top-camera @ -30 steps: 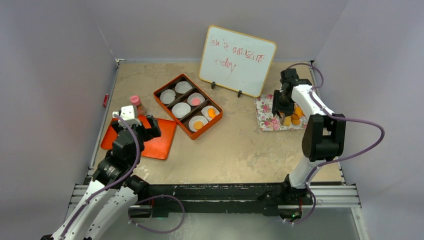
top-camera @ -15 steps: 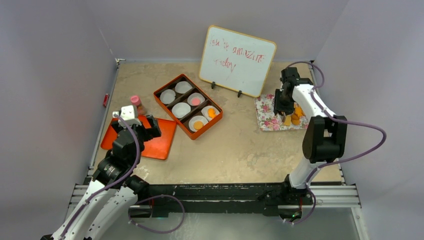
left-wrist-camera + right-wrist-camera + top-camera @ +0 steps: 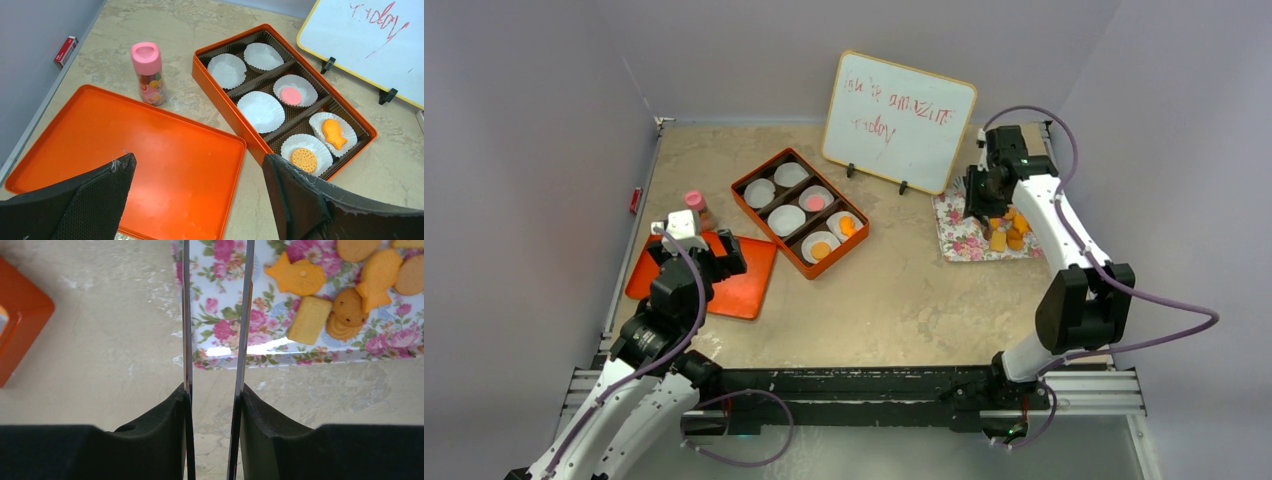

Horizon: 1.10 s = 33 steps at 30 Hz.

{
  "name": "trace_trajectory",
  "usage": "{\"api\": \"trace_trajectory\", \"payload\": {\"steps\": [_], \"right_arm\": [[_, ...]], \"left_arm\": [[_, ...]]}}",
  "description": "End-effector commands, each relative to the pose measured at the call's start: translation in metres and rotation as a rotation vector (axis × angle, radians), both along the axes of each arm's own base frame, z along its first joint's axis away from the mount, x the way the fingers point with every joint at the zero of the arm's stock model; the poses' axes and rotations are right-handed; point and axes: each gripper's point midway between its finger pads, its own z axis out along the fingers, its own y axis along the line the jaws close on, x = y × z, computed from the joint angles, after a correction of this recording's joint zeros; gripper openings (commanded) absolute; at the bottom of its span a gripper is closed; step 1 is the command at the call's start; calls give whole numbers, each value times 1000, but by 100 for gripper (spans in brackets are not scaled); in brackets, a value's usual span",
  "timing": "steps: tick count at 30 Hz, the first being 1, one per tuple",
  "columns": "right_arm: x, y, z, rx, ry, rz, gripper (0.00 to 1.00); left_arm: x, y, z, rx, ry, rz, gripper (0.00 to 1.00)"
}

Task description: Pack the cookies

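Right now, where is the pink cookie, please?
Left wrist view, right of centre: the pink cookie sits in a paper cup in the orange box's middle row.

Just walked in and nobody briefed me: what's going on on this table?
Two robot arms are packing cookies into the orange box, where three of six paper cups are filled. The right gripper holds thin metal tongs, nothing between them, over the edge of the floral tray where the loose cookies lie. The left gripper hangs open above the flat orange lid, holding nothing.
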Motion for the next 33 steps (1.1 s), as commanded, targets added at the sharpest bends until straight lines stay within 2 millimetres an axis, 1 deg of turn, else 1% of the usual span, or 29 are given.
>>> {"api": "trace_trajectory", "payload": {"steps": [1,9,14,24,28,33], "right_arm": [[3,34,35,15,-86,99,26],[6,95,58,44,-143,240,26],[7,134,65,63,-164,320,25],[3,207,66,101,-174,466,25],[0,239,61,126,-175,522,25],[-3,273,52,130,-168,587,25]], "left_arm": [[4,-1,5,-4,-22,0,97],[4,-1,5,-5,-22,1,97],[4,-1,6,-7,-23,-1,97],[4,-1,6,-9,-26,-1,97],[4,0,7,-10,-29,1,97],[3,0,7,-11,-32,2,97]]}}
